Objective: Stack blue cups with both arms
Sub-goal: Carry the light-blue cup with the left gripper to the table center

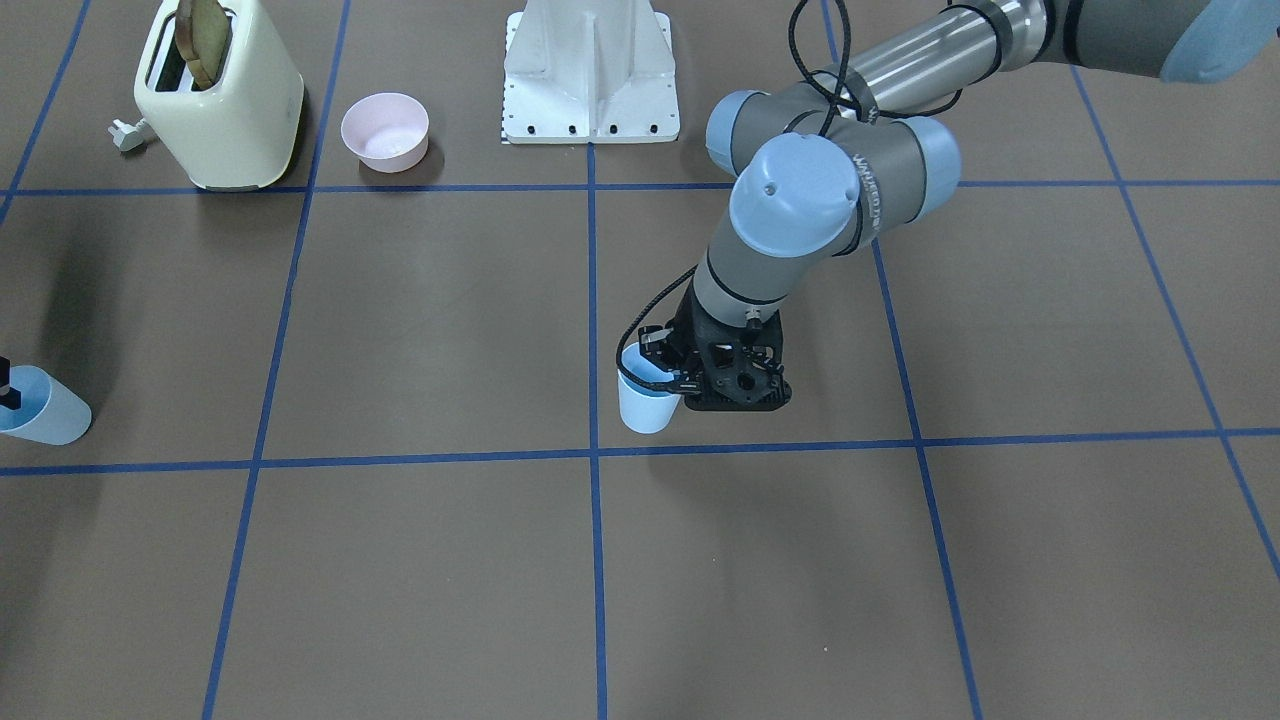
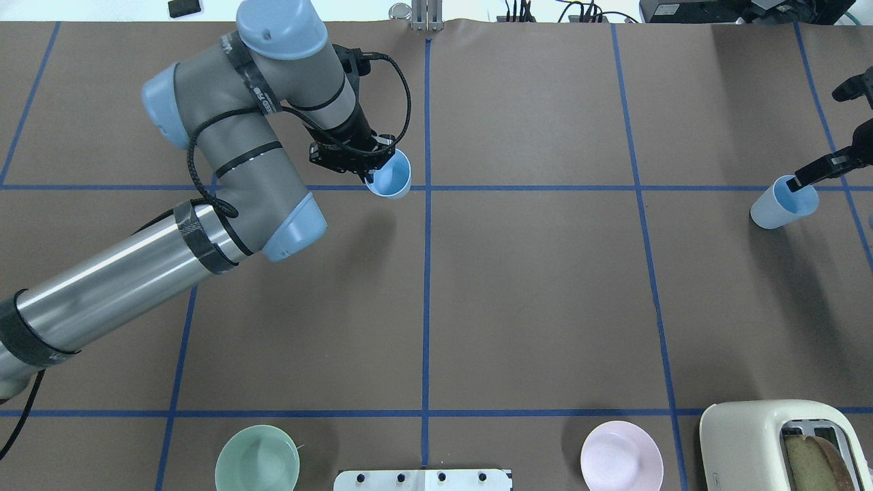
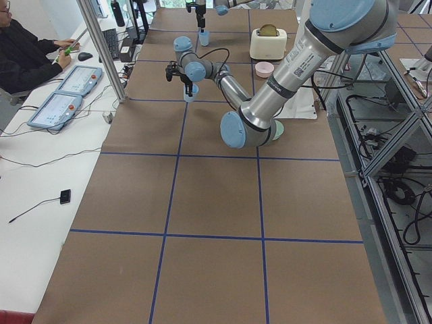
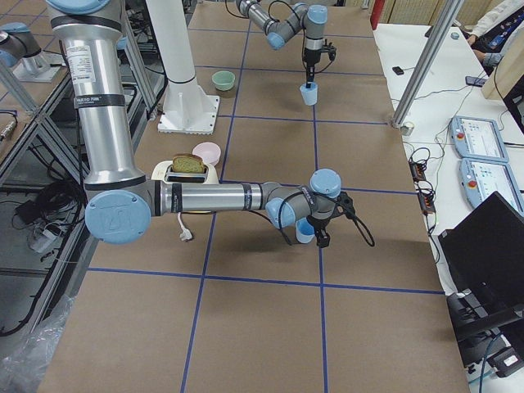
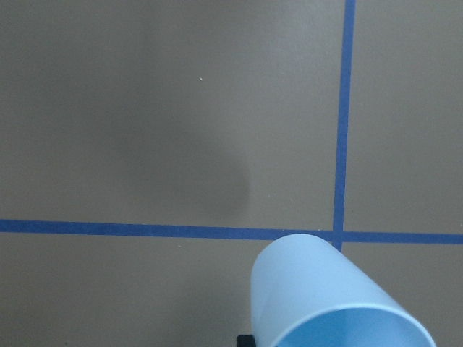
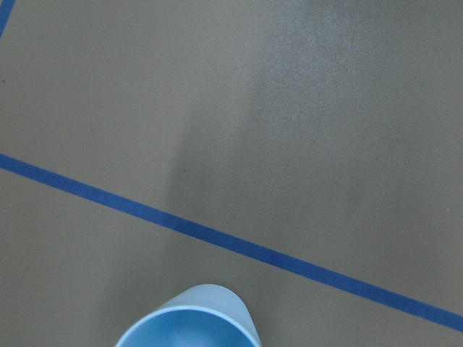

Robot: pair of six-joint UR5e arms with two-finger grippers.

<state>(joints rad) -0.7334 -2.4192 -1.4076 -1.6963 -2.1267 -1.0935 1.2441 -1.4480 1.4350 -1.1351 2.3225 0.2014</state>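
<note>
My left gripper [image 2: 374, 175] is shut on the rim of one blue cup [image 2: 391, 179], one finger inside it and one outside, and holds it upright just above the table near the centre line. The same cup [image 1: 645, 402] hangs beside the gripper [image 1: 662, 375] in the front view and fills the lower edge of the left wrist view [image 5: 329, 296]. My right gripper [image 2: 792, 184] is wide open above the second blue cup [image 2: 779, 206] at the far right, which stands on the table. That cup shows at the front view's left edge [image 1: 42, 407] and in the right wrist view [image 6: 189, 322].
A cream toaster [image 1: 222, 100] with a bread slice and a pale pink bowl [image 1: 385, 131] stand near the robot's base stand [image 1: 590, 80]. A pale green bowl [image 2: 257, 458] sits at the near left. Operators sit at the table's far side [image 3: 27, 54].
</note>
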